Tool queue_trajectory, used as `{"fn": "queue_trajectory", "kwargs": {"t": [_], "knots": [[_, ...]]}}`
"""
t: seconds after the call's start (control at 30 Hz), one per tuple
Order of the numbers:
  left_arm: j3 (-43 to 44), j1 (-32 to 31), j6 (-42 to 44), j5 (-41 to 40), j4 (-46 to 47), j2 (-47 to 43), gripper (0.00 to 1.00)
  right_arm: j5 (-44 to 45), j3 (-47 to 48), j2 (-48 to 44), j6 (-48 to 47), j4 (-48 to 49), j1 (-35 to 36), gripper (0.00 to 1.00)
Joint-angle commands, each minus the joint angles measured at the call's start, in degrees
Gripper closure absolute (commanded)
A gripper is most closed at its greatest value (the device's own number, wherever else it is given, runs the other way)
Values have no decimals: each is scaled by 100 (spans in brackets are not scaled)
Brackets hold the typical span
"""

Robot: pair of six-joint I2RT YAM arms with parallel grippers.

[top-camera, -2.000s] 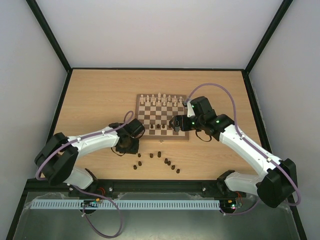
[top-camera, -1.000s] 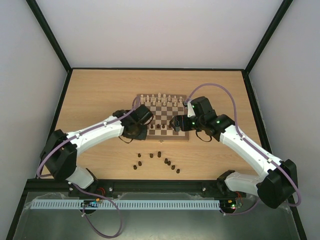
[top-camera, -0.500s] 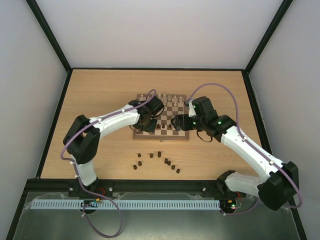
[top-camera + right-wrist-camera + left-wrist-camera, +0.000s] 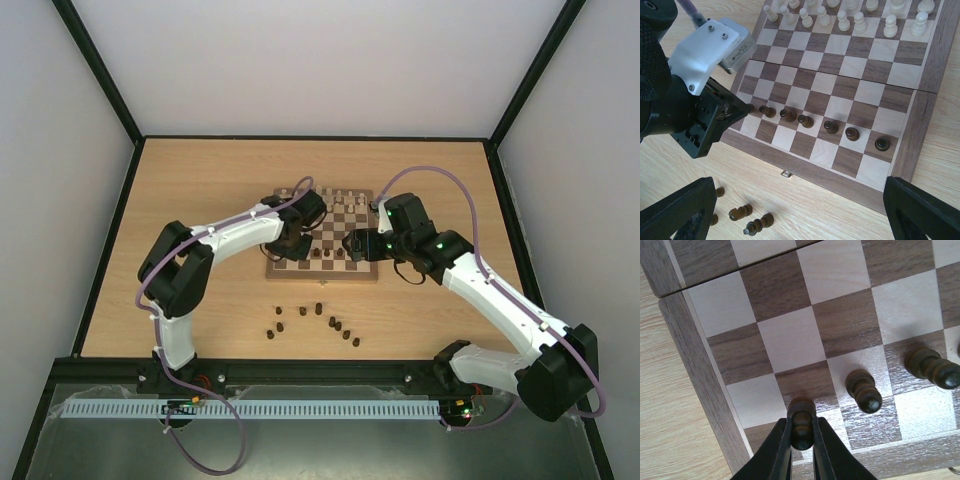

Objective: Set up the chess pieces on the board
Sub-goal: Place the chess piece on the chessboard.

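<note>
My left gripper (image 4: 801, 442) is shut on a dark pawn (image 4: 801, 412), held upright over a dark square near the near-left corner of the board (image 4: 790, 335). I cannot tell whether its base touches the square. Two more dark pawns (image 4: 864, 390) stand to its right. In the top view the left gripper (image 4: 290, 246) is at the board's (image 4: 345, 222) near-left part. My right gripper (image 4: 800, 215) hangs open and empty over the board's near edge. Below it runs a row of dark pawns (image 4: 830, 126), and cream pieces (image 4: 850, 20) fill the far rows.
Several loose dark pieces (image 4: 318, 320) lie on the tabletop in front of the board, some also in the right wrist view (image 4: 757, 223). A small metal clasp (image 4: 785, 173) sits on the board's near edge. Black frame rails bound the table.
The left arm has swung from the table left of the board to over the board's near-left squares, carrying the dark pawn. The right arm has stayed put.
</note>
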Motion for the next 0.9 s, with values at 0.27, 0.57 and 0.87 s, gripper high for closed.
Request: {"fn": "queue_trajectory", "kwargs": {"t": [0.27, 0.57, 0.87], "knots": [[120, 74, 142, 33, 130, 150, 88, -55, -30, -45, -22, -129, -12, 8], [127, 91, 173, 63, 168, 220, 86, -55, -26, -6, -27, -129, -5, 8], [171, 113, 175, 41, 105, 129, 73, -92, -32, 32, -35, -120, -10, 8]]}}
